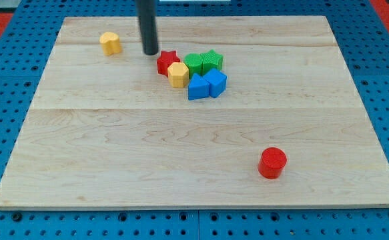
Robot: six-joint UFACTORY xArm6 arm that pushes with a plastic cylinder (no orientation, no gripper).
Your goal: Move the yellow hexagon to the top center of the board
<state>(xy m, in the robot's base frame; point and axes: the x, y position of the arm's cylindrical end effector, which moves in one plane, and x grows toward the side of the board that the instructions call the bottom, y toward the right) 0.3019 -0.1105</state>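
Note:
The yellow hexagon (177, 75) sits in a tight cluster near the board's upper middle, touching a red star (167, 61) on its upper left. My tip (151, 53) stands just to the upper left of the red star, a short way from the hexagon and apart from it. The cluster also holds a green block (194, 63), a green star (211, 61), a blue triangular block (197, 87) and a blue cube (215, 83) on the hexagon's right.
A second yellow block (111, 43) sits alone near the top left. A red cylinder (272, 163) stands at the lower right. The wooden board (114, 153) lies on a blue pegboard table.

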